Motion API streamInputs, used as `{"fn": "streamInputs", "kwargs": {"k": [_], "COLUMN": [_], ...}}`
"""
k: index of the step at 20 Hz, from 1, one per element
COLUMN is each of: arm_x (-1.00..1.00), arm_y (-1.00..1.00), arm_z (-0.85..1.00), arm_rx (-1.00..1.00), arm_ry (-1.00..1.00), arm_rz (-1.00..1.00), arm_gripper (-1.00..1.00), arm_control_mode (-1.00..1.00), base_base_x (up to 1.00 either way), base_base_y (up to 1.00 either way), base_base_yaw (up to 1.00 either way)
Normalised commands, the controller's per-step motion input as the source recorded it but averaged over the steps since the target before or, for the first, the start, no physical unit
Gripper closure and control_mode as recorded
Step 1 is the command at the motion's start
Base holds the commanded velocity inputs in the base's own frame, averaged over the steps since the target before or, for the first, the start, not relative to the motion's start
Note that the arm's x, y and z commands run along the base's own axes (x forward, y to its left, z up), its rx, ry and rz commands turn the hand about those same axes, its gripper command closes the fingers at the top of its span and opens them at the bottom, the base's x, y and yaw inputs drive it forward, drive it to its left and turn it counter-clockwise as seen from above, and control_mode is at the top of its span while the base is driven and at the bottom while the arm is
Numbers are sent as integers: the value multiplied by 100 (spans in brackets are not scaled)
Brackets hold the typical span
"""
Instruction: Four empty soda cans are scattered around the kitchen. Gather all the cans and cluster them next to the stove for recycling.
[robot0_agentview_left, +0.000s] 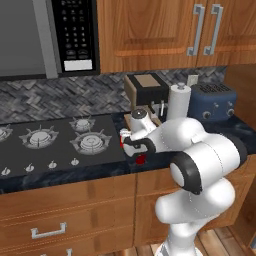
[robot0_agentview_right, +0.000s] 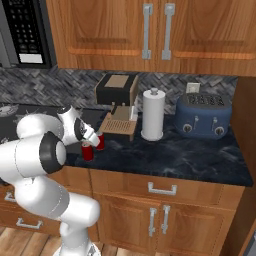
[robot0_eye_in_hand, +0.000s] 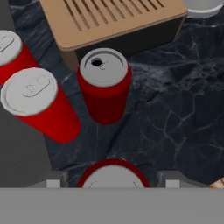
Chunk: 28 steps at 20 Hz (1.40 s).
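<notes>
The dark marbled surface (robot0_agentview_right: 170, 155) carries a cluster of four red soda cans beside the right edge of the black stove (robot0_agentview_left: 55, 142). In the hand view, three cans stand upright and clear: the central can (robot0_eye_in_hand: 105, 89) sits just in front of the tan drip tray of the coffee machine (robot0_eye_in_hand: 118, 24), the left can (robot0_eye_in_hand: 37, 105) stands near it with a gap between them, and the far-left can (robot0_eye_in_hand: 11, 52) is cut by the frame edge and partly overlapped by the left can. The fourth can (robot0_eye_in_hand: 112, 175) appears at the bottom of that view, its grey top lying between the two finger tips of the end effector (robot0_eye_in_hand: 113, 180).

The finger tips stand on either side of the fourth can with a narrow gap visible at each side of its rim; whether they press on it cannot be told.

In the right base view, the end effector (robot0_agentview_right: 93, 139) hangs low over the surface at the cans (robot0_agentview_right: 88, 151), which stand near the front edge, left of the coffee machine (robot0_agentview_right: 117, 102). To the right of the machine stand a white paper-towel roll (robot0_agentview_right: 153, 115) and a blue toaster (robot0_agentview_right: 204, 116), well apart from the cans. In the left base view, the arm hides most of the cluster; a patch of red (robot0_agentview_left: 140, 159) shows just right of the stove.
</notes>
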Motion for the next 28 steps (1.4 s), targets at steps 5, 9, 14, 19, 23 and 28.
{"fn": "streamInputs", "kwargs": {"k": [5,9,14,19,23,28], "arm_x": [23,4,-15,-55,-75,-89], "arm_y": [0,0,0,0,-8,-36], "arm_z": [0,24,55,59,55,10], "arm_rx": [0,4,3,3,4,6], "arm_ry": [0,0,-1,-8,-13,-24], "arm_rz": [0,-1,-2,0,1,6], "arm_gripper": [-100,-100,-100,-100,-100,-100], "arm_control_mode": [-100,-100,-100,-100,-100,-100], "base_base_x": [0,0,0,0,0,0], "base_base_y": [0,0,0,0,0,0], "base_base_yaw": [0,0,0,0,0,0]}}
